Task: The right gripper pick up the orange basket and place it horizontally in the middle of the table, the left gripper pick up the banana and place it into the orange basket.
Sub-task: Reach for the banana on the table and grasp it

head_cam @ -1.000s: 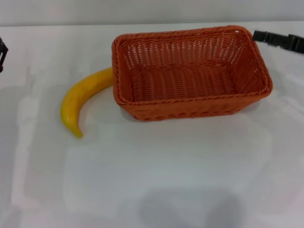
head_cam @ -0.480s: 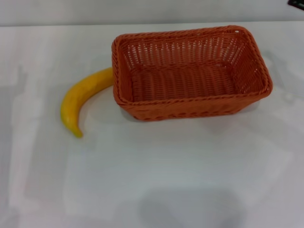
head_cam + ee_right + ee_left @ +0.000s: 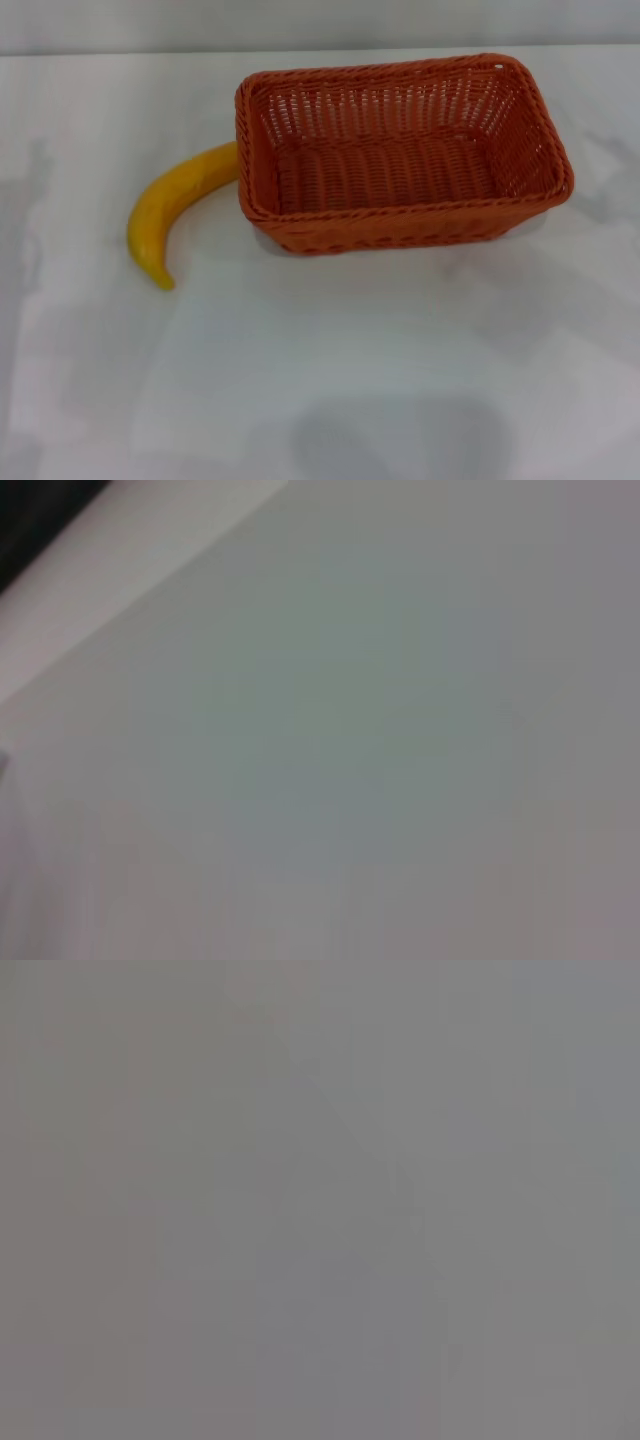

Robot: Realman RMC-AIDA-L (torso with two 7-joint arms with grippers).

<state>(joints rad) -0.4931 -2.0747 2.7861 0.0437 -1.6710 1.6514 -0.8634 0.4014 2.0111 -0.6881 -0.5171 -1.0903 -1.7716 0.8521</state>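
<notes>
The orange basket (image 3: 400, 150) stands upright and empty on the white table (image 3: 330, 370), a little right of centre toward the back, its long side running left to right. The yellow banana (image 3: 170, 210) lies flat on the table to the basket's left, its upper end touching or nearly touching the basket's left wall, its tip curving toward the front. Neither gripper shows in the head view. Both wrist views hold only a plain grey-white surface, with no fingers in them.
The table's far edge (image 3: 120, 54) runs across the back of the head view, just behind the basket. A dark strip (image 3: 40, 510) sits in one corner of the right wrist view beyond a pale edge.
The right gripper, seen at the far right by the basket's back corner a second ago, has drawn out of view. The left gripper at the left edge has gone too. Basket and banana are unmoved.
</notes>
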